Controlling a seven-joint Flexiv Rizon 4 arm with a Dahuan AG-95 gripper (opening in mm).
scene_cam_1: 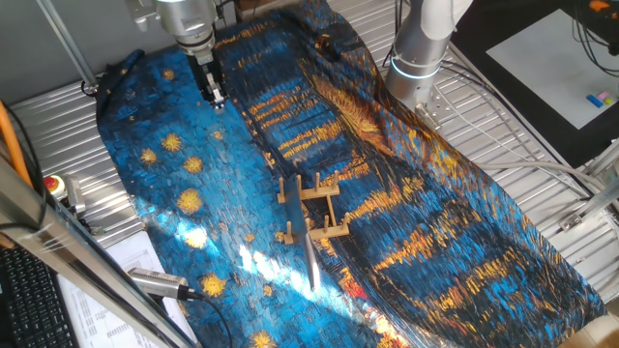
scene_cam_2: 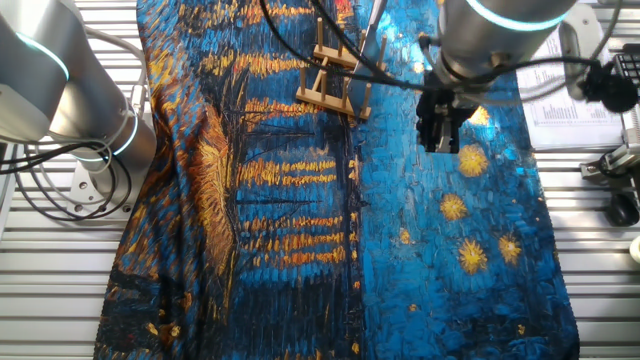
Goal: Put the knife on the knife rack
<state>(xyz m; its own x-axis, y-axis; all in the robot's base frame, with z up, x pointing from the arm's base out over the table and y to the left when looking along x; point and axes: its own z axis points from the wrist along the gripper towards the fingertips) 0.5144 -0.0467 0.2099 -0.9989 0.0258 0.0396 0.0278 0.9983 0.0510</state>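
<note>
The knife rack (scene_cam_1: 311,206) is a small tan wooden frame with upright pegs, standing mid-table on the blue and orange painted cloth. The knife (scene_cam_1: 312,259) lies across the rack, and its grey blade sticks out past the rack toward the near edge. In the other fixed view the rack (scene_cam_2: 335,78) sits at the top, with the knife (scene_cam_2: 373,20) showing as a thin pale strip behind it. My gripper (scene_cam_1: 212,90) hangs far from both, over the cloth's far left part. Its dark fingers (scene_cam_2: 428,128) are closed and hold nothing.
A silver cylinder with a black cable (scene_cam_1: 160,282) lies at the cloth's near left edge. A red button (scene_cam_1: 53,184) and a keyboard (scene_cam_1: 29,304) are on the left. The arm's base (scene_cam_1: 421,53) stands at the back, and papers (scene_cam_2: 580,105) lie beside the cloth.
</note>
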